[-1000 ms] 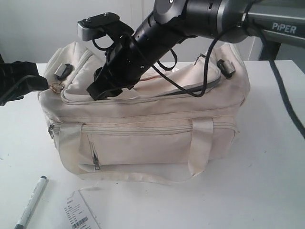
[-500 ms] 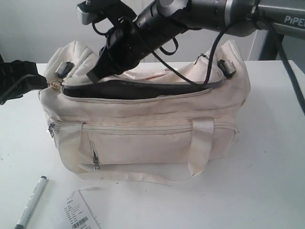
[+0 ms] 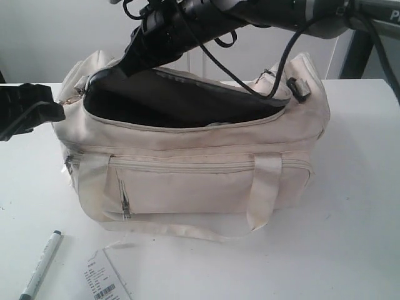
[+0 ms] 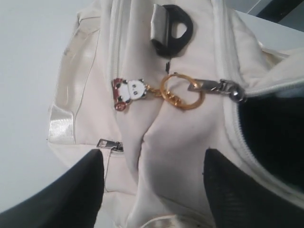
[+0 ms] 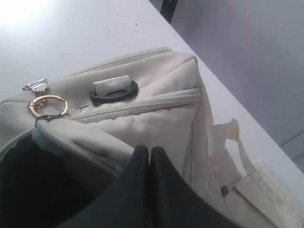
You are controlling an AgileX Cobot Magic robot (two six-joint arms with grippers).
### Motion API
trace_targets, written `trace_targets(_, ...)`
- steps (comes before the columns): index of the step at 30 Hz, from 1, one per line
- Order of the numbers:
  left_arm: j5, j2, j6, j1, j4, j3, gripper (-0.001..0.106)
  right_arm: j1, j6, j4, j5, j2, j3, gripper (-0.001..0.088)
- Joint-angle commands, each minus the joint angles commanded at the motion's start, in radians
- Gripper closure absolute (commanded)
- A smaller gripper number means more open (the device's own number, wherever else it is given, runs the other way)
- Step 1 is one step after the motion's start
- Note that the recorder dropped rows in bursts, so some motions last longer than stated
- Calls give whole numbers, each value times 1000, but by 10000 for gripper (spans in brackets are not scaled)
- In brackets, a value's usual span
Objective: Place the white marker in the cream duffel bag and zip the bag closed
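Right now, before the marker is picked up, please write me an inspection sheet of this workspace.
Surface: white table, no spills seen.
Job's things: cream duffel bag upright, top zipper open, black lining showing; white marker lies capped on the table in front, outside the bag.
Clutter: barcoded paper tag beside the marker.
End effectors: left end effector open, fingers either side of the bag's end; right end effector shut on the bag's top flap, holding it raised.
Cables: black cable from the right arm hangs over the bag's opening.
Surroundings: pale wall behind; dark post far right.
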Motion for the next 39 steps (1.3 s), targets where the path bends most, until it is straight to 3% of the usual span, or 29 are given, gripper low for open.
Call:
trace_targets(6, -4, 40, 45, 0, -29, 0, 413, 0, 7, -18, -50, -21, 0, 868)
trace_targets(8, -4, 46, 81, 0, -52, 0, 466, 0, 7, -18, -61, -22, 0, 868)
trace_targets(10, -4, 51, 105, 0, -65, 0, 586, 0, 7, -18, -64, -23, 0, 868)
trace_targets(15, 2, 58, 145, 0, -75, 0, 1050, 0, 7, -20, -62, -24, 0, 868)
trace_targets(27, -10, 50, 155, 0, -147, 0, 1052, 0, 7, -40, -59, -41, 0, 868)
trace_targets(30, -24, 18, 155, 0, -156, 0, 953, 0, 7, -40, -19, -35, 2, 868)
trace_targets(32, -24, 0, 159, 0, -154, 0, 825, 0, 7, -40, -10, -33, 2, 868)
trace_targets(36, -7, -9, 158, 0, -143, 0, 444, 0, 7, -40, -1, -33, 2, 868)
trace_targets(39, -3, 3, 158, 0, -163, 0, 306, 0, 7, -40, 13, -33, 2, 868)
